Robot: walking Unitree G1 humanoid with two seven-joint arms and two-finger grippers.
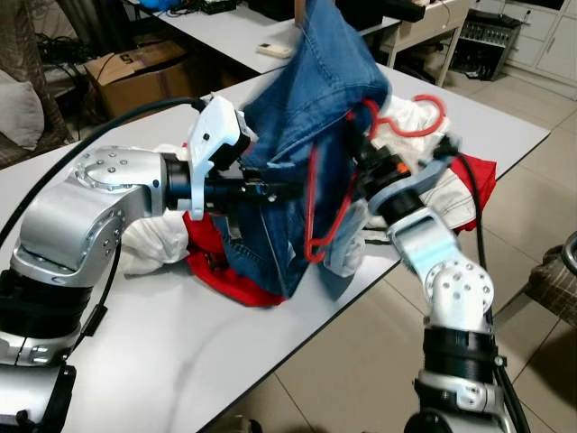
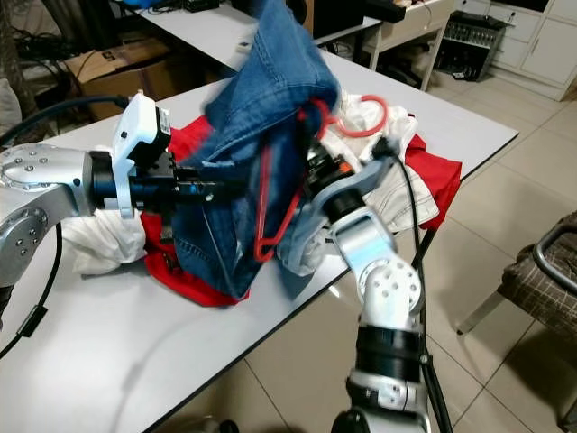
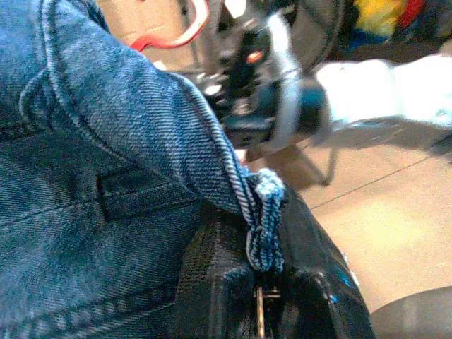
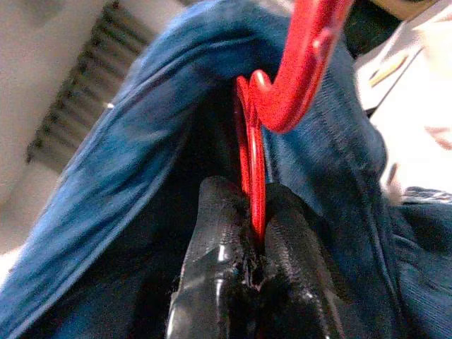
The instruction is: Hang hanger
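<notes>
On the white bench (image 1: pixel 180 361), near its front edge, lies a heap of red and white clothes (image 1: pixel 451 194). Above it the right gripper (image 4: pixel 256 212) has its jaws closed on the red hanger (image 1: pixel 317 225) inside the blue jeans (image 1: pixel 311 108). The left gripper (image 3: pixel 263 282) has its jaws pinched on the jeans' edge.

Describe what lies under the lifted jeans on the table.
Under the jeans lie a red garment and white clothes on the table; anything further beneath is covered.
</notes>
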